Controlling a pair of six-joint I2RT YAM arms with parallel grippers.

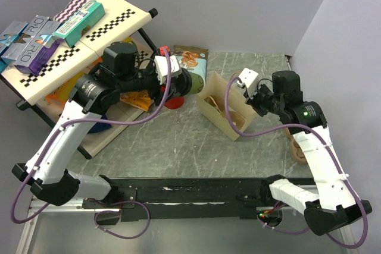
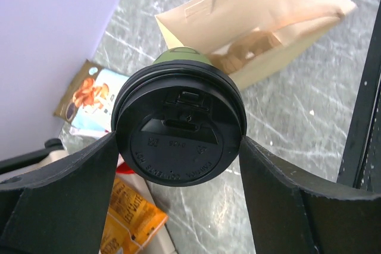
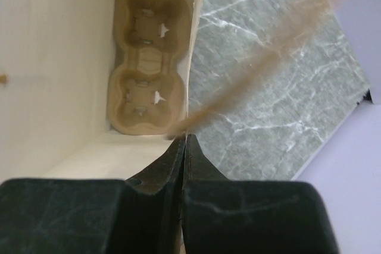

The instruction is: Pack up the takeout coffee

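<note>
Left fingers (image 2: 89, 173): spread wide and closed on the takeout coffee (image 2: 178, 126), one finger pressed against each side of the black lid. The lid faces the left wrist camera, and a sliver of the dark-green cup wall shows behind it.

Coffee position: held clear of the bench (image 1: 178, 147), toward its far edge, left of centre. It is just beside the left side of the paper bag (image 1: 229, 114) and not touching it. The cup is outside the bag.

Right fingers (image 3: 184, 141): fully closed, pinching the top rim of the bag at its right side. A blurred brown handle strand (image 3: 256, 69) runs up from the pinch point.

Bag: stands upright near the middle of the bench's far half, mouth open. The right wrist view looks down into it. A moulded pulp cup carrier (image 3: 149, 57) lies flat on the bag floor, and both of its wells show.

Other items: a snack packet (image 1: 190, 57) lies at the far edge behind the coffee. An orange packet (image 1: 134, 96) lies at the left edge, partly under the left arm. A tilted checkered rack (image 1: 101, 25) at the far-left corner carries several boxes.
</note>
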